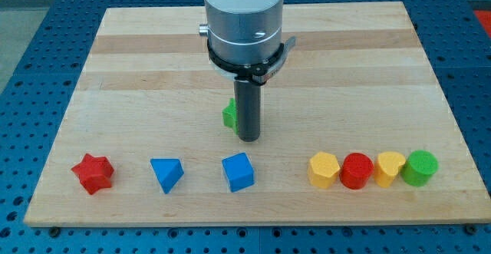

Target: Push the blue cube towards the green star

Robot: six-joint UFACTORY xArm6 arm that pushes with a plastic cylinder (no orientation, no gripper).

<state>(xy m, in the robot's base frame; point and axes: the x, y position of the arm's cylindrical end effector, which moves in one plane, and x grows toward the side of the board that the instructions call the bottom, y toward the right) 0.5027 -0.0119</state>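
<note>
The blue cube (238, 172) sits near the view's bottom, a little left of centre. The green star (229, 114) lies above it near the board's middle, mostly hidden behind my rod. My tip (248, 139) rests on the board just right of the green star and a short way above the blue cube, slightly to its right, apart from the cube.
A blue triangular block (167, 174) and a red star (93, 173) lie left of the cube. At the bottom right stand a yellow block (324, 169), a red cylinder (356, 170), another yellow block (389, 168) and a green cylinder (420, 168). The wooden board (138, 70) ends near them.
</note>
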